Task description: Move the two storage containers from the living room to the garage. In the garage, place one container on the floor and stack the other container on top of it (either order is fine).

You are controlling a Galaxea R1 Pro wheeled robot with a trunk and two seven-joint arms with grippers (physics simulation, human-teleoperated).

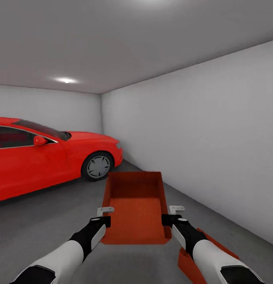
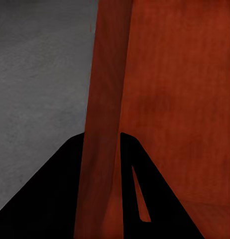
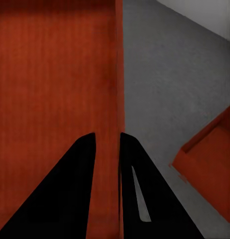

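I am in the garage. One red-orange storage container [image 1: 137,205] hangs in the air in front of me, held level between both arms. My left gripper [image 1: 105,221] is shut on its left wall [image 2: 102,124]. My right gripper [image 1: 167,220] is shut on its right wall [image 3: 116,99]. The second storage container [image 1: 191,264] lies on the dark grey concrete floor [image 1: 45,221] under my right arm, mostly hidden by it; its corner [image 3: 209,159] shows in the right wrist view.
A red car [image 1: 45,157] is parked at the left, nose toward the back corner. A plain white wall [image 1: 207,138] runs along the right side. Open concrete lies between the car and that wall.
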